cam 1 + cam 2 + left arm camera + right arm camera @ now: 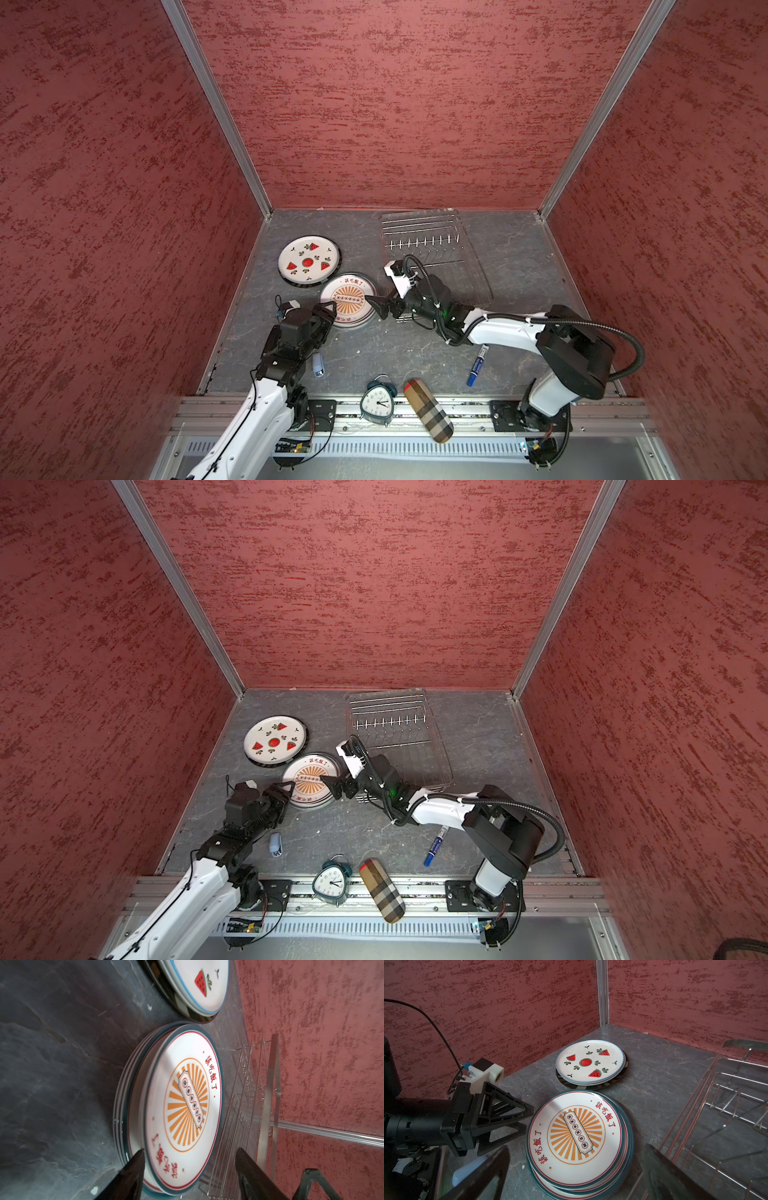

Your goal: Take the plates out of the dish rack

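Two stacks of plates lie flat on the grey table. The watermelon-print stack (308, 262) (590, 1062) rests on a dark-rimmed plate. The orange sunburst stack (348, 300) (309, 783) (182, 1103) (576, 1136) sits nearer the arms. The silver wire dish rack (419, 242) (388, 723) (239, 1105) (726, 1105) stands behind with no plates in it. My left gripper (331, 309) (190, 1153) is open, its jaws astride the near edge of the sunburst stack. My right gripper (374, 306) (576, 1153) is open at the stack's opposite edge, holding nothing.
Near the front edge stand a teal alarm clock (377, 402) and a plaid case (428, 409). A blue marker (478, 365) lies under the right arm, a small blue-white object (318, 365) beside the left arm. Red walls enclose the table.
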You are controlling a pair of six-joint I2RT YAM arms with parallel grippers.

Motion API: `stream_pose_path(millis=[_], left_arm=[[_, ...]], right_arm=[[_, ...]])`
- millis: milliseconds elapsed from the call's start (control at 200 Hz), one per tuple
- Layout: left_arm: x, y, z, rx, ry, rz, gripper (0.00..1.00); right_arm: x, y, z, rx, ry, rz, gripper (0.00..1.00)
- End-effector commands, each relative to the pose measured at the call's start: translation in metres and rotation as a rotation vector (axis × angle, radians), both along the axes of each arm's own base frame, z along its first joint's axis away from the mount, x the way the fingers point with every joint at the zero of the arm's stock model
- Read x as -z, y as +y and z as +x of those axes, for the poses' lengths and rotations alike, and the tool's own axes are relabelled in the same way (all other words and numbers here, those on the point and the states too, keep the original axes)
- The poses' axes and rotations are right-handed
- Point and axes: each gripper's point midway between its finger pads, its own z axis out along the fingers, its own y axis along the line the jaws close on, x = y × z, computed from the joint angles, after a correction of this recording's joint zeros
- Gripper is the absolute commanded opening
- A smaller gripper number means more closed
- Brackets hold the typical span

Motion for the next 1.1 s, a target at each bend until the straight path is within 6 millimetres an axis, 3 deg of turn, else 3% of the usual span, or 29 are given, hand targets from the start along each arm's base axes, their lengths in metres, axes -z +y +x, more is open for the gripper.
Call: stream_pose_path(millis=[0,245,411,491,631,736,807,917,1027,1097], left_arm=[[0.008,0.003,-0.004,-0.004,0.020,0.021,0.72],[0.014,0.000,0.001,0.011,0.047,0.024,0.73],[0.009,0.004,0.005,0.006,0.009,0.065,0.88],[-0.013,0.011,0.011,0.015,-0.080,0.155,1.00],[-0.048,0.017,0.014,-0.002,-0.276,0.209,1.00],[-0.086,0.015,0.017,0.011,-0.494,0.251,0.99],[-0.116,0.007,0.015,0.074,-0.612,0.333,0.99],[-0.148,0.013,0.016,0.061,-0.624,0.403,0.99],[-0.157,0.035,0.030,-0.052,-0.586,0.502,0.99],[-0.156,0.049,0.039,-0.112,-0.539,0.590,1.00]], right_arm=[[-0.018,0.003,-0.001,-0.002,-0.047,0.028,0.99],[-0.019,-0.001,-0.003,0.004,-0.055,0.038,0.99],[-0.033,-0.014,-0.010,0.019,-0.081,0.105,0.99],[-0.049,-0.029,-0.014,0.056,-0.110,0.156,0.99],[-0.067,-0.065,-0.005,0.189,-0.119,0.164,0.99],[-0.077,-0.104,0.012,0.332,-0.116,0.139,0.99],[-0.081,-0.142,0.031,0.456,-0.070,0.127,0.99],[-0.080,-0.213,0.059,0.643,0.004,0.149,0.98],[-0.061,-0.289,0.080,0.854,0.097,0.179,0.98],[-0.045,-0.319,0.086,0.906,0.168,0.183,0.98]])
